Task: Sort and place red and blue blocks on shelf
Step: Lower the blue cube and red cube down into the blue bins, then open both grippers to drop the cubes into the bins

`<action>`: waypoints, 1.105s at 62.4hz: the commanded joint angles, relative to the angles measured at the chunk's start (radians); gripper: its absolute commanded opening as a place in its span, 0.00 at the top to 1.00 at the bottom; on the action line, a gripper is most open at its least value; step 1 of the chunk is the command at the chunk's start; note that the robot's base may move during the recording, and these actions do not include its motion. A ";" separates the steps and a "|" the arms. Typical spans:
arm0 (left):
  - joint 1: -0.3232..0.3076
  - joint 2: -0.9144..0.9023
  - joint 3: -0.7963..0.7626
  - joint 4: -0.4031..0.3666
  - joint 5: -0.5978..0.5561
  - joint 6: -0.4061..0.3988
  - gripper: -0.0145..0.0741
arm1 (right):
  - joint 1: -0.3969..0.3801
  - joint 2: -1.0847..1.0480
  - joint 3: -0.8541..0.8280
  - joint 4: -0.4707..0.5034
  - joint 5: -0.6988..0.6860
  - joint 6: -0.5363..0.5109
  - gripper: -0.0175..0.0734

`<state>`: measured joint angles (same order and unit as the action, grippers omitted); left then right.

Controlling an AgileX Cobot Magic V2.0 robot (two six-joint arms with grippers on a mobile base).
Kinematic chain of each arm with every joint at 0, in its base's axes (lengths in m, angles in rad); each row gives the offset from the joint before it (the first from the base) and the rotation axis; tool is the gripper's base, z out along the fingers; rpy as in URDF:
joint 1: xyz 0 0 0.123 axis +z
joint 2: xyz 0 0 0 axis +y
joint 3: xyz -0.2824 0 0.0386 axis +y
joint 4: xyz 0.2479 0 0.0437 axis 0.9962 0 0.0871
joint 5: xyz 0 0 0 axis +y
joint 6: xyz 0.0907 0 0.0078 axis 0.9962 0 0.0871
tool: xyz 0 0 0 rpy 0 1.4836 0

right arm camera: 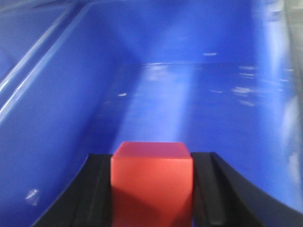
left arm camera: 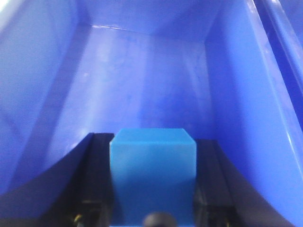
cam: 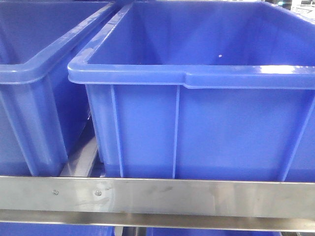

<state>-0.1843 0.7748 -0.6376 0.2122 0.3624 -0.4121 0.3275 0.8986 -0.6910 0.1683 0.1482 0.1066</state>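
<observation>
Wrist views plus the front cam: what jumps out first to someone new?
The colour contrast: the red block clamped in the right gripper and the sky-blue block clamped in the left gripper, each held facing a big blue bin. In the front view, two blue bins fill the frame above the shelf's steel rail.

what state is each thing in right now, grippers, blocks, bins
left gripper: shut on the blue block, facing a blue bin
right gripper: shut on the red block, facing a blue bin
two blue bins: upright, open-topped, side by side on the shelf
</observation>
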 commanded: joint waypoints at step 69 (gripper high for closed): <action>0.000 0.090 -0.053 0.013 -0.209 0.000 0.72 | 0.035 0.189 -0.112 -0.025 -0.189 -0.007 0.65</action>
<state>-0.1843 0.8997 -0.6521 0.2180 0.2119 -0.4085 0.3606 1.1406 -0.7620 0.1555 0.0534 0.1066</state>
